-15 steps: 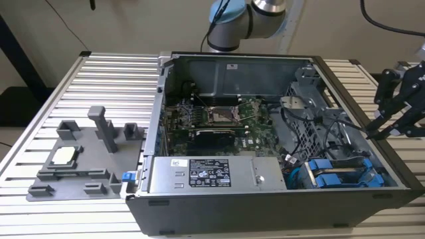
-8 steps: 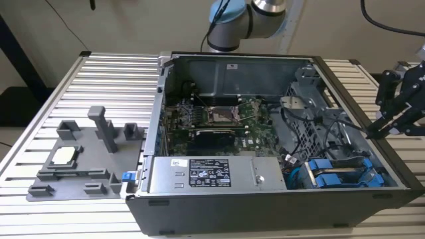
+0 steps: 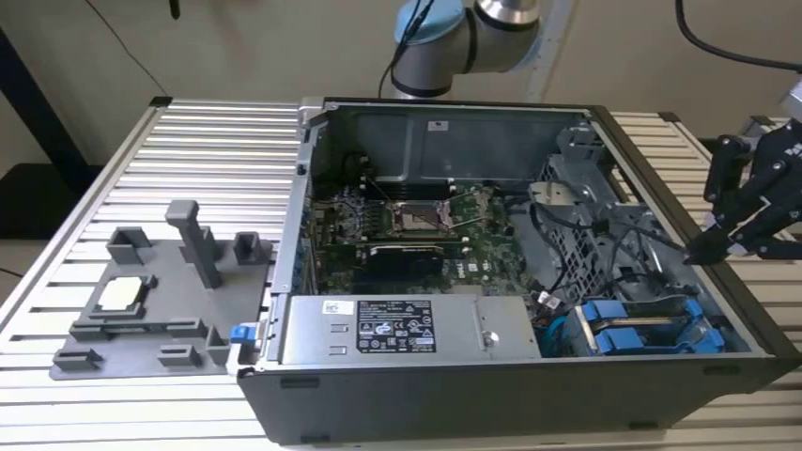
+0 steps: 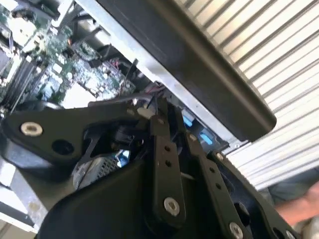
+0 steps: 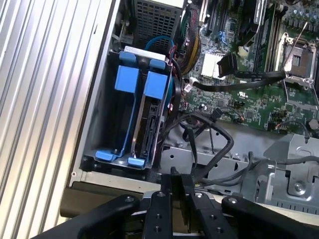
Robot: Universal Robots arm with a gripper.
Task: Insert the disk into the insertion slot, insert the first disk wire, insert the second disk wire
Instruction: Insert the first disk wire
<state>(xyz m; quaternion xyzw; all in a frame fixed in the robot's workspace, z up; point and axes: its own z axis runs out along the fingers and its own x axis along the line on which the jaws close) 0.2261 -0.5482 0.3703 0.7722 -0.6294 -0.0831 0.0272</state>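
Observation:
Two blue-framed drives stand side by side in the drive bay at the case's corner on the exterior view's right. I take the one with its grey connector edge showing to be the disk [image 5: 149,117] [image 3: 606,312]. The other blue carrier [image 5: 126,79] [image 3: 623,340] stands beside it. Loose black wires [image 5: 219,144] arch beside the bay, and a blue cable [image 5: 159,40] curves behind it. My gripper [image 3: 705,251] [image 5: 172,175] [image 4: 155,108] hangs over the case's side wall, apart from the drives. Its fingers are shut on a black wire.
The open computer case [image 3: 501,385] lies on a slatted metal table [image 3: 213,150]. Inside are the motherboard [image 3: 414,221], a power supply [image 3: 394,329] and a metal cage [image 3: 583,216]. A grey fixture block [image 3: 150,301] stands at the exterior view's left.

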